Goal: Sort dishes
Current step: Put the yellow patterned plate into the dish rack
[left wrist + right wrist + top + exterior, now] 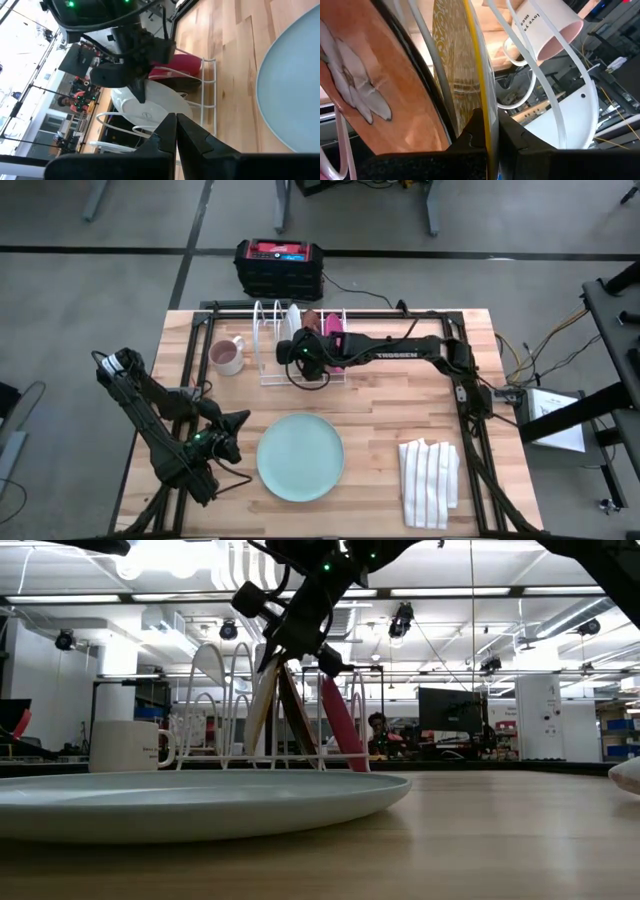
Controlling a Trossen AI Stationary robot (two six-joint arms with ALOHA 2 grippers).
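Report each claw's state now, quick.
Left claw: closed, empty, beside the teal plate.
Right claw: closed on the yellow plate's rim, in the rack.

Teal plate (190, 802) cut by low view's left edge; yellow plate (465, 65) rim hidden between right gripper (487, 132) fingers

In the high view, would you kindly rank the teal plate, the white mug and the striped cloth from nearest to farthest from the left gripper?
Measured from the left gripper, shut, at the table's front left:
1. Teal plate: just to its right, lying flat on the table.
2. White mug: behind it, near the rack's left end.
3. Striped cloth: far across, at the front right.
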